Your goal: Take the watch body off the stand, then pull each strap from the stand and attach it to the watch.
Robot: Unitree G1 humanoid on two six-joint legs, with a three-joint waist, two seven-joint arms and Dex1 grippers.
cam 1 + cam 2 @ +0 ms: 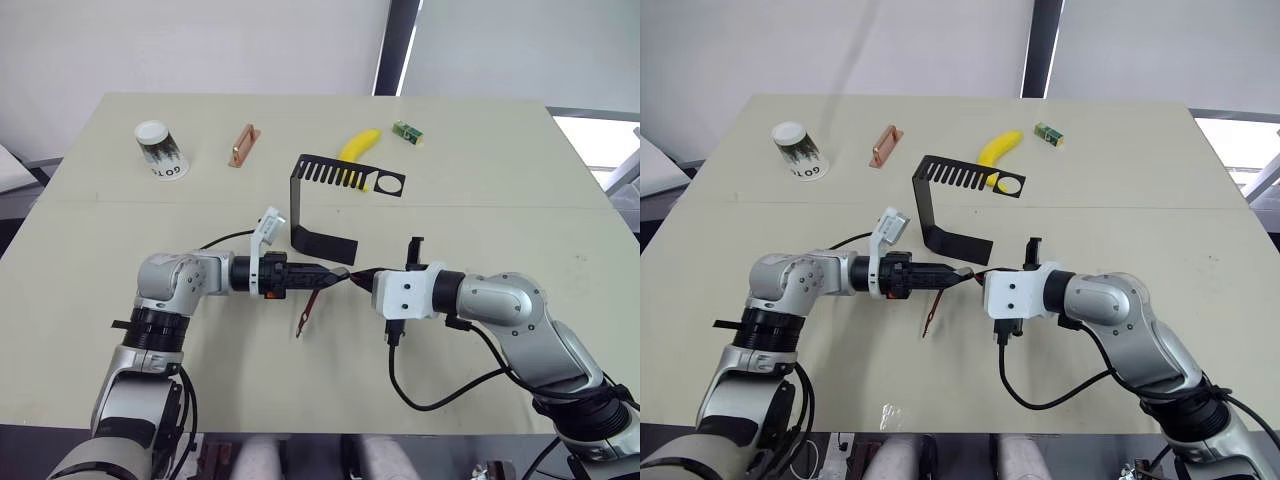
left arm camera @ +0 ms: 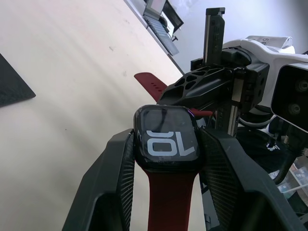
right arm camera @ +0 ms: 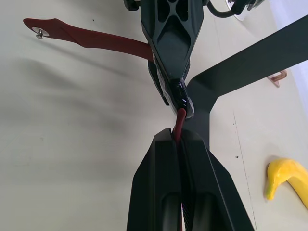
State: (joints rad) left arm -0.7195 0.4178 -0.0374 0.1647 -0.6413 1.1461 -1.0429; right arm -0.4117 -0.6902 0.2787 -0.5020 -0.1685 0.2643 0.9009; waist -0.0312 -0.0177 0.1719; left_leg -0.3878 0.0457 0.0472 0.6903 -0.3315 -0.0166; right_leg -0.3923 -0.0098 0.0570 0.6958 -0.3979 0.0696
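— Maroon, flexible, punched with small holes: that describes both narrow straps. One strap already sits on the small dark rounded-square watch body and dangles from it over the pale beige table, its free end carrying a small metal stud.

— Where is the watch body?

— Clamped between the left gripper's two black fingers, in the air in front of the thin black sheet-metal stand. Its glassy face is lit with large white digits in the left wrist view.

— And the other strap?

— The second strap is pinched flat between the right gripper's closed fingers, its tip meeting the edge of the watch body. The two grippers point at each other, nearly touching.

— The stand itself?

— Upright on the table just behind the grippers, its comb-slotted top arm and ring hole bare.

— Anything else on the table?

— Farther back: a white paper cup standing upside down, a copper-coloured bar, a yellow banana behind the stand, a small green box.
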